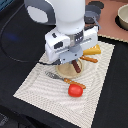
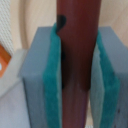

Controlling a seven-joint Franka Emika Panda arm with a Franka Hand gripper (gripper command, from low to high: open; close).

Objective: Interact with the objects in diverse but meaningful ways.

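My gripper (image 1: 75,61) is shut on the brown sausage stick (image 1: 76,66), which is held level just over the round tan plate (image 1: 64,71). In the wrist view the stick (image 2: 77,30) is clamped between the two teal pads (image 2: 52,75) of the gripper (image 2: 77,75). A red tomato (image 1: 75,90) lies on the placemat in front of the plate. The yellow cheese wedge (image 1: 93,50) shows partly behind the gripper, toward the exterior view's right. A cream bowl (image 1: 122,17) sits at the far right corner.
A striped beige placemat (image 1: 45,92) covers the dark table. An orange-handled fork (image 1: 64,80) lies beside the plate, and an orange-handled knife (image 1: 90,59) lies near the cheese. Dark round items (image 1: 95,7) sit at the back.
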